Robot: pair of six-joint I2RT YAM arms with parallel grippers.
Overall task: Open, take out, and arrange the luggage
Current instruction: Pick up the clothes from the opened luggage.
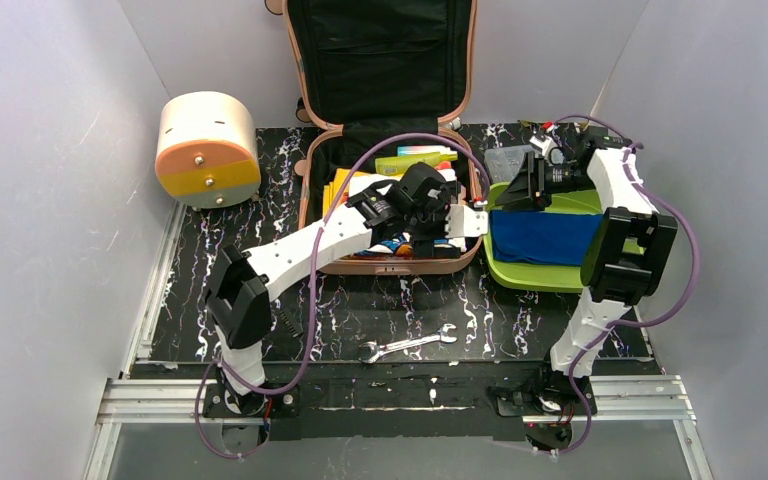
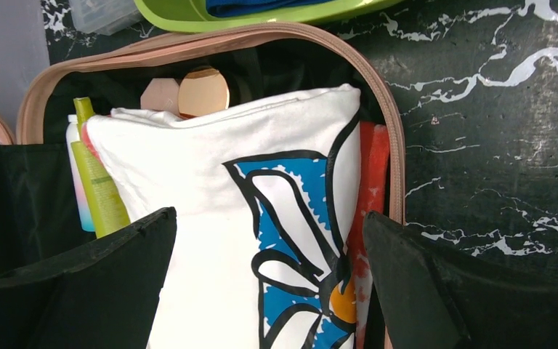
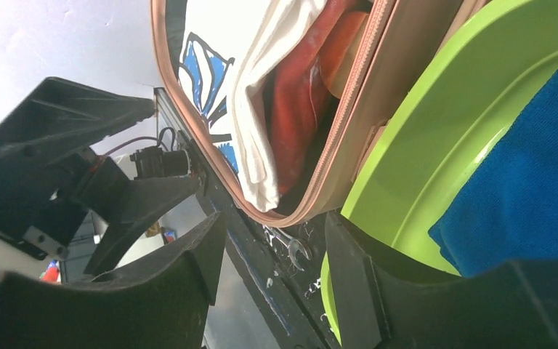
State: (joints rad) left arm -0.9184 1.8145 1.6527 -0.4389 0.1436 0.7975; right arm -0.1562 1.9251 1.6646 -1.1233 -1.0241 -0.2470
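1. The salmon-pink hard-shell suitcase point(image 2: 211, 40) had a black fabric lining.
2. The folded white cloth point(image 2: 211, 182) inside it bore a white flower outlined in black on a blue ground, with an orange centre.
3. A strip of red-orange fabric point(image 2: 374, 167) showed beside that cloth.
4. The slim plastic bottle point(image 2: 102, 189) was yellow-green.
5. The lime-green plastic tray point(image 1: 540, 272) held a deep blue towel point(image 1: 545, 235).
6. The round drum-shaped box point(image 1: 205, 145) was cream, its flat face orange above, yellow in the middle and grey-green below.
7. The tabletop point(image 1: 520, 320) was black, marbled with white veins.
8. The small metal wrench point(image 1: 408, 345) was silver.
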